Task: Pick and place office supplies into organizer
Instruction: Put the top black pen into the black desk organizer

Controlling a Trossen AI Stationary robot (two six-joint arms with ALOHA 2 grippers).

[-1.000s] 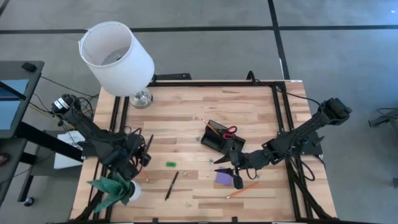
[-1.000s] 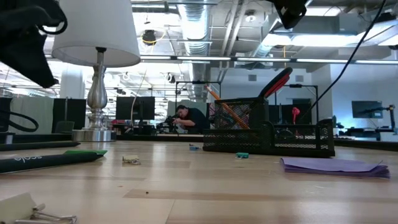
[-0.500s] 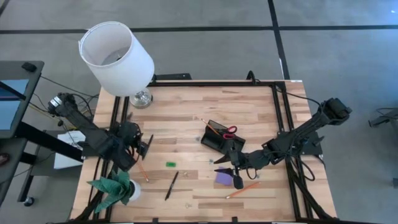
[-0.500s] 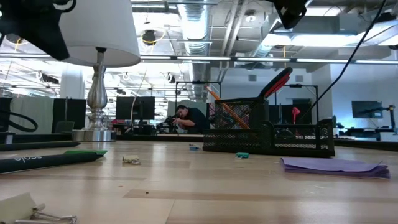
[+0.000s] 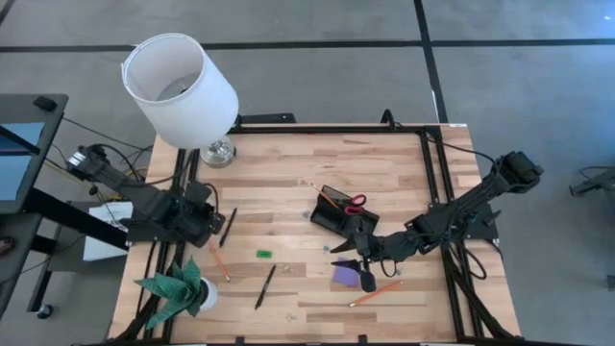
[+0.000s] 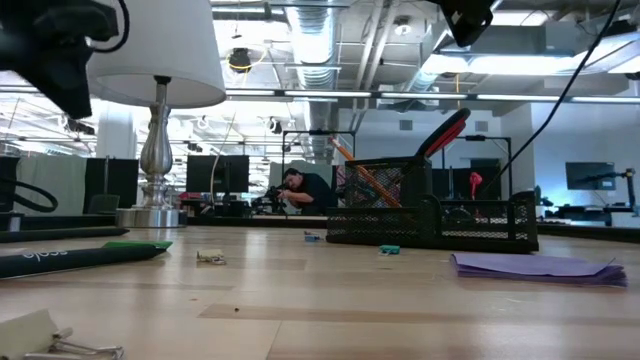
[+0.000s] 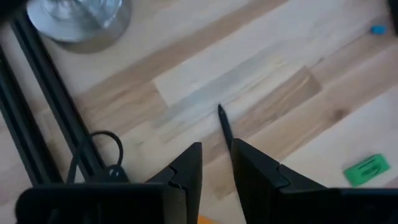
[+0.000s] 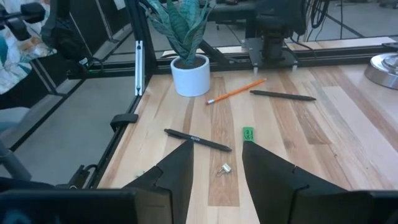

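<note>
- A pale wooden plank table (image 5: 288,178) fills the middle of the high view, grey floor all round; a big white lampshade (image 5: 179,88) sits upper left, and a person works at a desk far back in the low view.
- The small black mesh organizer (image 5: 336,210) stands just right of centre, red-handled scissors (image 5: 355,202) and a thin orange pencil (image 5: 331,203) already poking out of its taller back part.
- Loose supplies lie below and to the left: a purple square note pad (image 5: 344,274), an orange pencil (image 5: 375,292) lower right, a black pen (image 5: 265,285) lower centre, a tiny green piece (image 5: 263,254), and another black pen (image 5: 228,227) with a short orange pencil (image 5: 220,263) near the left edge.
- The left gripper (image 5: 206,223) hovers at centre-left above that black pen (image 7: 224,126); its fingers (image 7: 188,169) stand a narrow gap apart with nothing between them.
- The right gripper (image 5: 362,261) hangs between organizer and note pad, jaws parted and empty.
- My guess is the left arm is lining up on the pen. It should straddle the barrel crosswise near its middle, drop low, then close, so the pen doesn't roll or swing.
- A potted green paper plant (image 5: 179,294) sits lower left, close to that arm's path.
</note>
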